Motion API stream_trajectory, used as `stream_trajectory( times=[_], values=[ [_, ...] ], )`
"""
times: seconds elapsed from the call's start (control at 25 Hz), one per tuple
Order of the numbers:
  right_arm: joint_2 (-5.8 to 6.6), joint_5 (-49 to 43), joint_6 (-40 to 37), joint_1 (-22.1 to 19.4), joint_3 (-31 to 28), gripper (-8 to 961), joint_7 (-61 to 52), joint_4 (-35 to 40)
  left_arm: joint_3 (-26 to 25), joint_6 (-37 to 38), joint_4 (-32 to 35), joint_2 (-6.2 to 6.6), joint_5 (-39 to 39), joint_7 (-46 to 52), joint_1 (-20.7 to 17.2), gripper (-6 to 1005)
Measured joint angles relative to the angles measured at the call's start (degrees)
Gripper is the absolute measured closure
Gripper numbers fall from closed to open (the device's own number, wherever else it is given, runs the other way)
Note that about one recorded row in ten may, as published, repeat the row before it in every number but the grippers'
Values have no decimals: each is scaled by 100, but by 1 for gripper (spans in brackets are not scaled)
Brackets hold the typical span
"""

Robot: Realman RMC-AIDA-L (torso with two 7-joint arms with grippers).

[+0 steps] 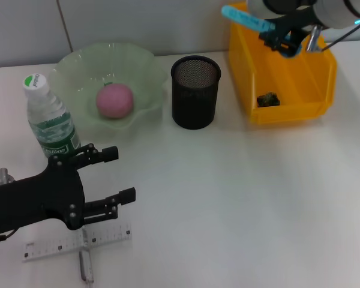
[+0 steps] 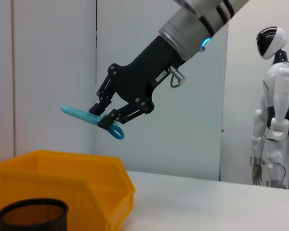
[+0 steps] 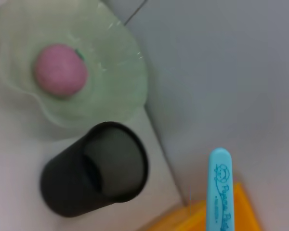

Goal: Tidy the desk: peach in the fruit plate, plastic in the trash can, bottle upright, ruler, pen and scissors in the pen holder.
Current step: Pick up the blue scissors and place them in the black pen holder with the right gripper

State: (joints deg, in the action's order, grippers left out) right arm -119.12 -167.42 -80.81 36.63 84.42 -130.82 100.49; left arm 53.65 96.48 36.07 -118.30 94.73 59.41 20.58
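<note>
Holding blue scissors (image 1: 247, 20) above the yellow bin (image 1: 300, 105), right gripper (image 1: 283, 43) clamped; left gripper (image 1: 123, 175) wide

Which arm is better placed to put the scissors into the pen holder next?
Right. The right gripper already holds the blue scissors raised above the yellow bin, beside the pen holder. The left gripper hangs open over the ruler.

Bright, even light on all my feeds.
Only soft shadows fall on the white desk (image 1: 240, 198) under the pen holder (image 1: 195, 91); my right wrist feed is blurred, with the fruit plate (image 3: 120, 91) out of focus but the scissors sharp.
</note>
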Motion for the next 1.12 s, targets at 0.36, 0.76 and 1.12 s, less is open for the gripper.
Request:
stream_trajectory(
  times=[0.36, 0.76, 1.12],
  values=[
    [13, 10, 1122, -265, -24, 716, 883, -186, -36, 10, -16, 7, -171, -5, -24, 205],
    [-4, 18, 2923, -652, 427, 715, 2360, -824, -66, -1, -39, 1, -215, -58, -10, 205],
    [-53, 17, 5799, -1680, 1289, 716, 4116, -1351, -65, -17, -57, -14, -228, -289, -45, 206]
  ],
)
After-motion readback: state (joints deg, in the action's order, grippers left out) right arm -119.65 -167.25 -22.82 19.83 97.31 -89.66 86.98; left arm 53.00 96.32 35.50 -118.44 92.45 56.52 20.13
